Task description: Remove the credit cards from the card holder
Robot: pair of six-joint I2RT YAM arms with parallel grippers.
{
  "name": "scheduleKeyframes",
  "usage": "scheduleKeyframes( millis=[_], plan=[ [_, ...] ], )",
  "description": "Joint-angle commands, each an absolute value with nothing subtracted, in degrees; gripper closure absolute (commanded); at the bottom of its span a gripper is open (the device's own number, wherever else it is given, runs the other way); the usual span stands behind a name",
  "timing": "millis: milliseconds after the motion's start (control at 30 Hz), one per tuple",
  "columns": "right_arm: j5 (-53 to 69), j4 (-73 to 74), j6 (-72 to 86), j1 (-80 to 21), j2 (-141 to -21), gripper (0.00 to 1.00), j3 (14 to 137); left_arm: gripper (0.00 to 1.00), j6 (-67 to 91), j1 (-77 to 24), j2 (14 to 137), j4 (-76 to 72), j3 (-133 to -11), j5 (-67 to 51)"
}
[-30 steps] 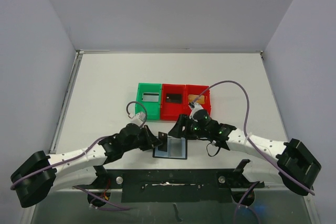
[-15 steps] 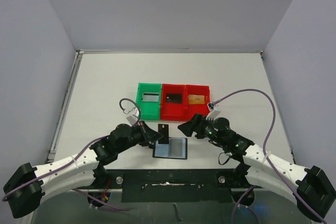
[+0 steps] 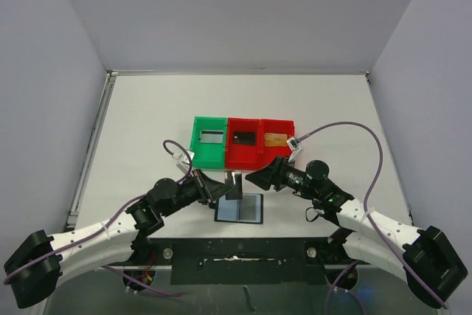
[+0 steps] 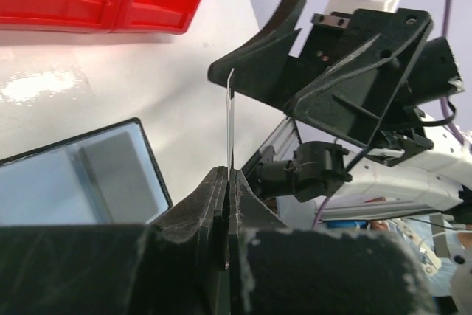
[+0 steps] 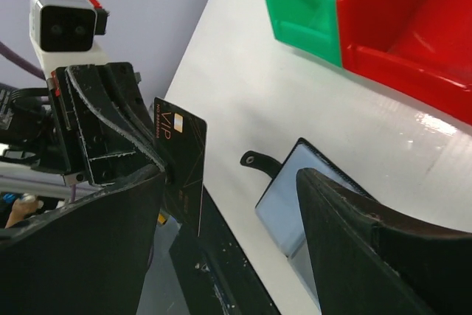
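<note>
My left gripper (image 3: pixel 221 189) is shut on a black credit card (image 3: pixel 234 184) and holds it upright above the table. The left wrist view shows that card edge-on (image 4: pixel 229 119) rising from the pinched fingertips (image 4: pixel 227 176). In the right wrist view its face reads VIP (image 5: pixel 181 164). My right gripper (image 3: pixel 251 177) is open, its tips just right of the card, and holds nothing (image 5: pixel 236 248). The card holder (image 3: pixel 240 209) lies open below, showing blue-grey pockets (image 5: pixel 291 197) (image 4: pixel 81 175). More credit cards lie in the bins: greyish (image 3: pixel 212 136), black (image 3: pixel 243 137), tan-gold (image 3: pixel 275 139).
A green bin (image 3: pixel 200 154) and two red bins (image 3: pixel 233 156) (image 3: pixel 289 127) stand in a row just beyond the grippers. The black base plate (image 3: pixel 243 256) runs along the near edge. Walls close in the table on three sides.
My left gripper has lifted the black card up off the card holder and slightly right. My right arm rose and its gripper widened, now facing the card.
</note>
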State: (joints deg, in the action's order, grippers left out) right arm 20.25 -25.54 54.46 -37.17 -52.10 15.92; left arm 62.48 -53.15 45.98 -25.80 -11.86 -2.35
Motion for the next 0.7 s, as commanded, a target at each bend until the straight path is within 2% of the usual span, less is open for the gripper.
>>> scheduleKeyframes(
  millis=[0,233,467,667],
  plan=[
    [27.30,-36.98,56.88,-37.00,-54.64,0.30,16.08,1.00,64.23,-52.45,47.75,-35.42,-12.80,-6.24],
    [29.13,-42.33,59.45,-36.89,-56.61,0.52,15.22,1.00,65.41,-52.05,51.06,-39.17,-14.43,-9.43],
    [29.24,-44.78,61.52,-36.97,-56.68,0.54,13.76,1.00,68.19,-51.02,49.15,-41.78,-12.98,-11.57],
    [31.16,-51.68,65.01,-36.78,-57.90,0.62,12.85,1.00,69.74,-49.02,47.71,-46.08,-10.76,-13.54]
  ],
)
